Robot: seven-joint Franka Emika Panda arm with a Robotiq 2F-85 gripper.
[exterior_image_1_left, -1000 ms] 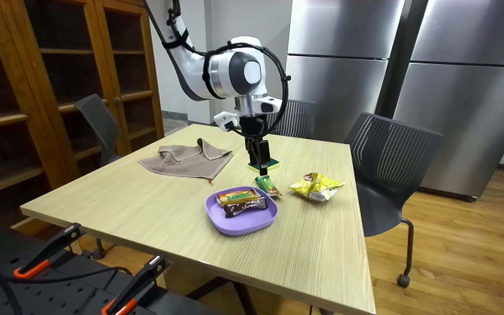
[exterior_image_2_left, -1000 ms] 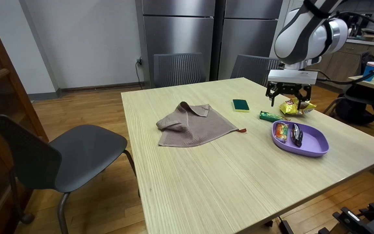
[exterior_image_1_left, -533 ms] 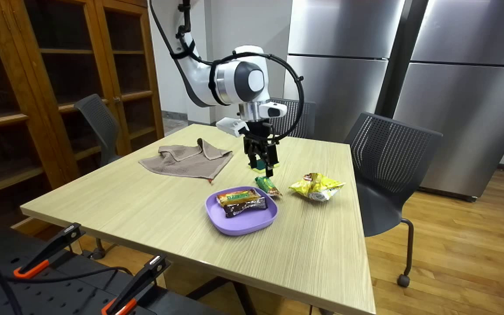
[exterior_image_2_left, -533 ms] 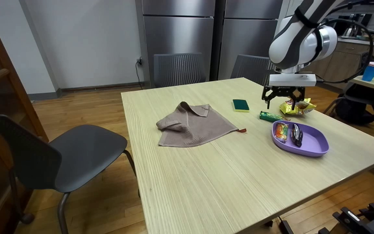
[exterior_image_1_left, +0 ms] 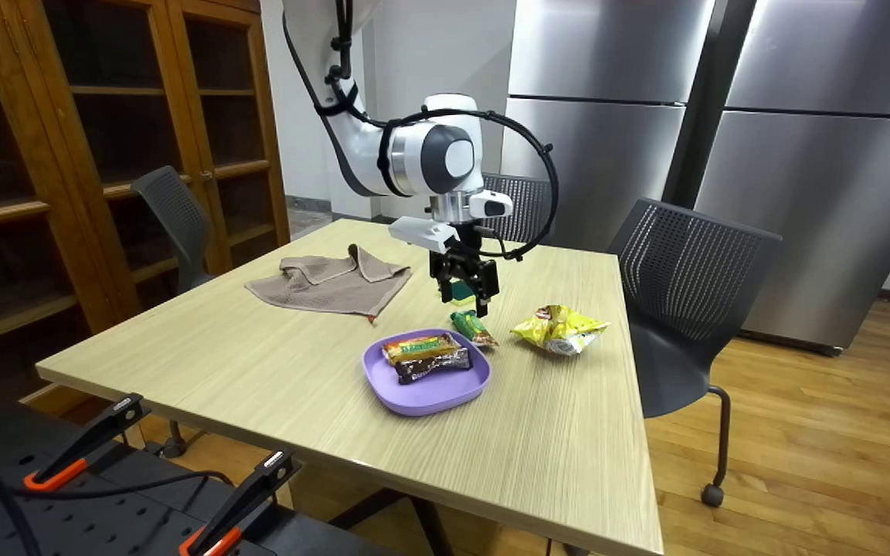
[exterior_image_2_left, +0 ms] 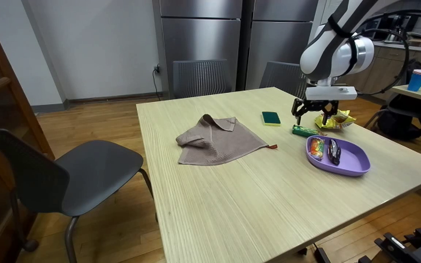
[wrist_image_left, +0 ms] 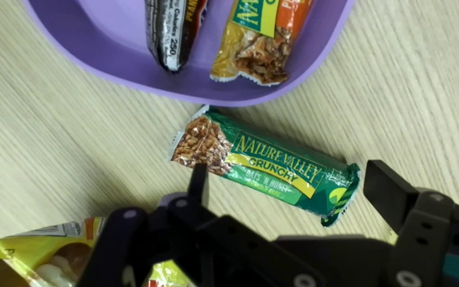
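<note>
Wrist view: jaws spread wide near one green bar (wrist_image_left: 269, 167) — beside it, one purple dish (wrist_image_left: 110, 44), two bars (wrist_image_left: 263, 44) inside.

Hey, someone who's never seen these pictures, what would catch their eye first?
Probably the purple plate on the table, holding an orange bar and a dark bar. Then the robot's open gripper, hanging above the table by a green bar just outside the plate. A crumpled yellow bag lies near that green bar.
</note>
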